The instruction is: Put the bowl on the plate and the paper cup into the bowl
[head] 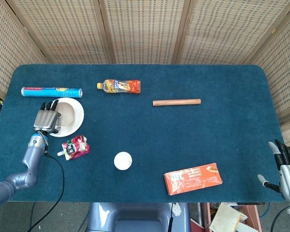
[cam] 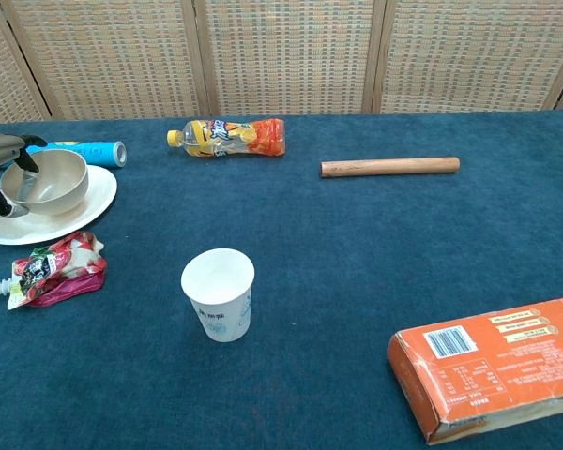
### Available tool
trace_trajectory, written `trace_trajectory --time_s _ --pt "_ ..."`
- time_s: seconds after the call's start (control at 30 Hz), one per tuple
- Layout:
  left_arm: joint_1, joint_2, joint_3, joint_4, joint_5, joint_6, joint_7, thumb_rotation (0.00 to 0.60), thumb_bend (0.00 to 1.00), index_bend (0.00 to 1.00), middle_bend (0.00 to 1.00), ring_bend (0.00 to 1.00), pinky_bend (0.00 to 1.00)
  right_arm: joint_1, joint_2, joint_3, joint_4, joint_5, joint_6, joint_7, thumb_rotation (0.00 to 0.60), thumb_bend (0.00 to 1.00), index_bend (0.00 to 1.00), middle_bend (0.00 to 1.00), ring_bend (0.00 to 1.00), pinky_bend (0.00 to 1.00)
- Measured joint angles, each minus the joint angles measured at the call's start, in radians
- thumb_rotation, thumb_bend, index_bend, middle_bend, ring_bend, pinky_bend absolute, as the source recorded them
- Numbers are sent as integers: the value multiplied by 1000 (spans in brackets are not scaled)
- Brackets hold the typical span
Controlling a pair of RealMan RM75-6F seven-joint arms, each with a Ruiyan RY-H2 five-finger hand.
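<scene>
From the head camera I see my left hand [head: 47, 117] gripping the bowl [head: 64, 114], which sits on the plate [head: 78, 115] near the table's left edge; my right hand [head: 286, 170], fingers spread and empty, hangs off the right edge. From the chest camera, the paper cup [cam: 218, 293] stands upright amid open cloth, well apart from the bowl.
</scene>
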Motion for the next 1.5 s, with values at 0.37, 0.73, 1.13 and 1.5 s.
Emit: trace_trajectory --time_s 0.37,0.73,1.13,1.5 --pt "-19 -23 5 38 -11 -20 1 600 320 665 0 0 0 -1 -2 0 5 8 -3 2 600 169 0 0 0 0" --pt "-18 -31 10 47 -22 -12 2 600 265 284 0 0 0 -5 -4 2 8 11 4 3 600 169 0 0 0 0" --pt "24 105 -10 -159 41 97 -72 600 250 253 0 0 0 -14 2 -3 2 -12 29 19 600 169 0 0 0 0" --pt "43 248 -19 -499 199 241 -65 600 250 295 0 0 0 -20 11 -3 1 -18 40 47 600 169 0 0 0 0"
